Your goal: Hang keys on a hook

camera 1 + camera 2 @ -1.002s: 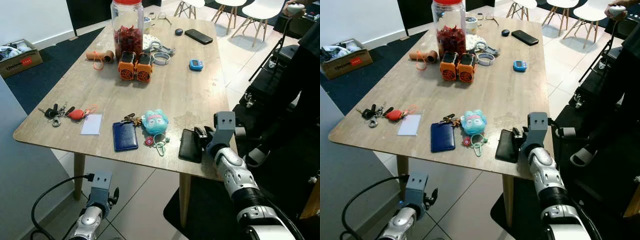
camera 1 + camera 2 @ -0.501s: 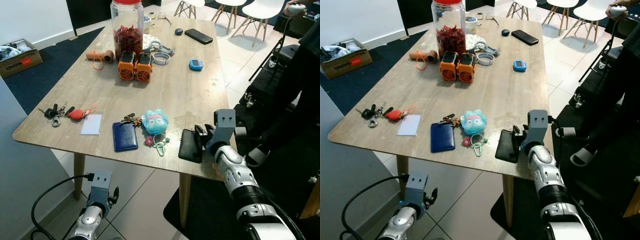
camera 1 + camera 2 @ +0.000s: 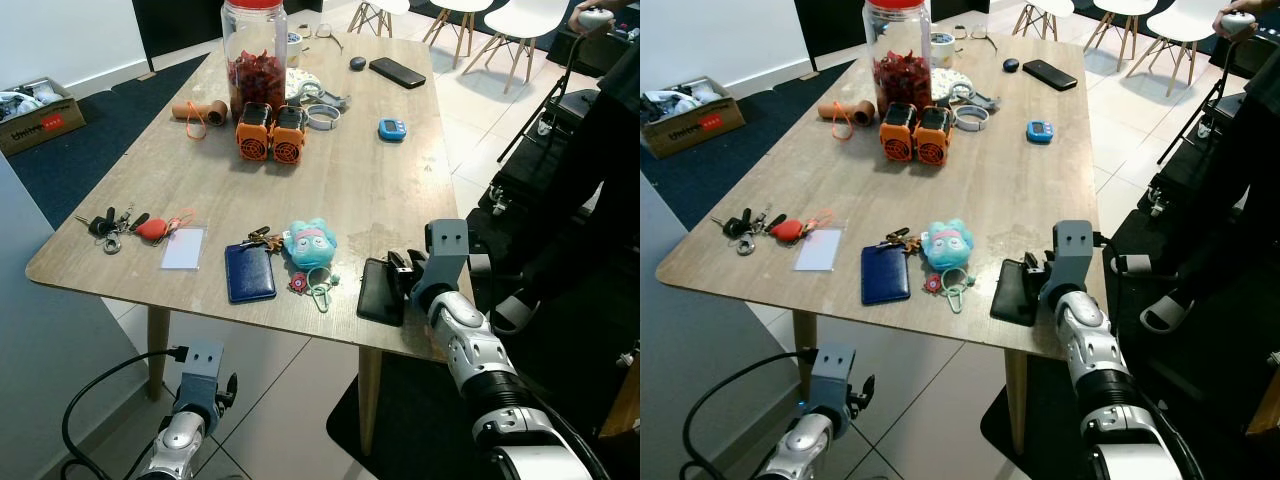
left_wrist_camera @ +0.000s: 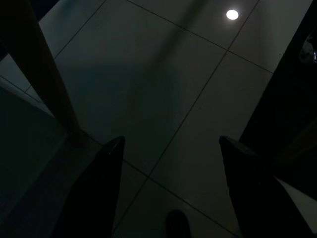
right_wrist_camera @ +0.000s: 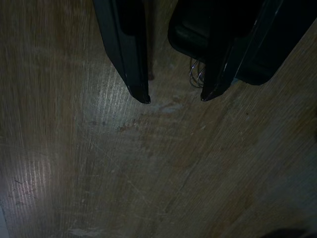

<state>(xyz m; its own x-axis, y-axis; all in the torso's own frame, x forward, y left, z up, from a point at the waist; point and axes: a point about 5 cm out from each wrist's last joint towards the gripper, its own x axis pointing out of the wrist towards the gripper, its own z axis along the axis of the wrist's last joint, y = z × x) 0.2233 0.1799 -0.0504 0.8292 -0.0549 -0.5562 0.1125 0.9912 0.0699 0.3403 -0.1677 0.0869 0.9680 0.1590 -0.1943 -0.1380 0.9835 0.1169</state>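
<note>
Centrally, jar (image 3: pixel 254 55) holds red pieces (lid red); both jaws spread, holding nothing.

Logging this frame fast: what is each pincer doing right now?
Left pincer: open, empty, hanging idle above the floor.
Right pincer: open, holding nothing, tips over the table beside the black case.

Silver segmented arms, grey boxy wrist blocks; black cable on left arm (image 3: pixel 100 395).

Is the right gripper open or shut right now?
Open. In the right wrist view the right gripper's two black fingers stand apart, bare wooden table between their tips, beside the black case.
</note>
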